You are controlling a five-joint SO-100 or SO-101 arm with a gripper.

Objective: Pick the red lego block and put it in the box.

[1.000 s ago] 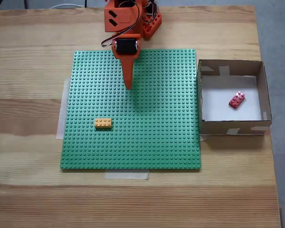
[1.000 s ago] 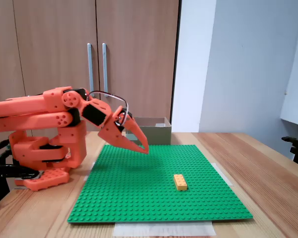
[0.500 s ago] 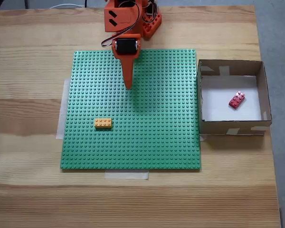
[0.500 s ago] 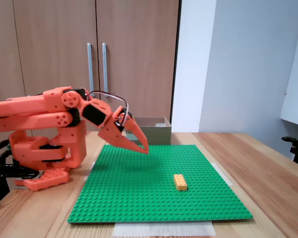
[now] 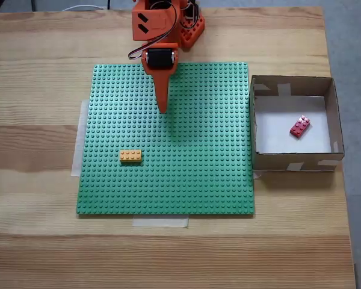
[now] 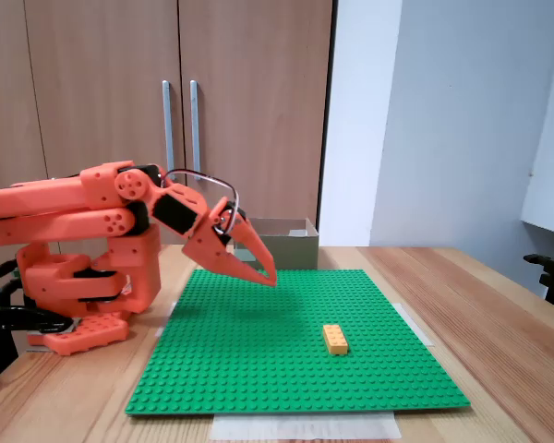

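Nearest us on the baseplate (image 6: 295,355), the yellow brick (image 6: 334,338) is lying alone; a further grasp risks taking it by mistake. The tool (image 6: 269,274) is hovering above the studs, fingers together, holding nothing. Farthest, the red block (image 5: 299,126) is resting inside the box (image 5: 335,111).

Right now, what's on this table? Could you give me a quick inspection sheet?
Surface: wooden table, green studded baseplate taped down.
Job's things: red lego block lies inside the box.
Clutter: yellow-orange brick on the baseplate.
Grippers: orange gripper shut, empty, above the baseplate.
Cables: dark wire loop over the wrist.
Surroundings: wooden cupboard doors, white wall.
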